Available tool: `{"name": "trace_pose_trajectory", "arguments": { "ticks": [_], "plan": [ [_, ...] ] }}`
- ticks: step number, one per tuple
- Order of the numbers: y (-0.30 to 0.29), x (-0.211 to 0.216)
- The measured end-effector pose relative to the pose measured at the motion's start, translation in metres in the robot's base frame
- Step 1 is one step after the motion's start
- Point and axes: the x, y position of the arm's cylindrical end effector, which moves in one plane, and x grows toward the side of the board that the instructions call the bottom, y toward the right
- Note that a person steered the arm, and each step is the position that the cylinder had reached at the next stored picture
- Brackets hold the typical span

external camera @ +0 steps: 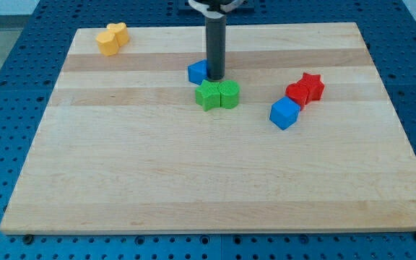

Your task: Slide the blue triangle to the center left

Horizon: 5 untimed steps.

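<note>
1. Wooden board (pixel 215 180), pale planks, sits on a blue perforated base (pixel 20 87) that shows on all sides of it.
2. Dark rod (pixel 214 43) comes down from the view's top, upright; my tip (pixel 215 77) is on the board in the upper middle area.
3. No fingers or jaws on this rig, only the plain rod end, so nothing to read as apart, together or clamped.
4. Blue triangle (pixel 197 71) is just left of my tip, apparently touching it; its right part is hidden behind the rod, so its shape is hard to make out. It lies in the upper middle of the board, not at the centre left.
5. Green star block (pixel 208 95) is just below my tip, towards the view's bottom, very close.
6. Second green block (pixel 229 94), rounded, is below and slightly right of my tip, touching the green star.
7. Red block (pixel 297 94) and red star (pixel 311 85) are well to the right of my tip, touching each other.
8. Blue cube (pixel 284 113) is right of and below my tip, touching the red block's lower left.
9. Two yellow blocks, yellow block (pixel 107 42) and second yellow block (pixel 118 31), are far left of and above my tip, near the board's top left corner, pressed together; exact shapes unclear.
</note>
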Motion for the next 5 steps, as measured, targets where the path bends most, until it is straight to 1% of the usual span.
{"name": "trace_pose_trajectory", "arguments": {
  "ticks": [4,5],
  "plan": [
    [-0.095,-0.003],
    [-0.100,-0.013]
  ]
}}
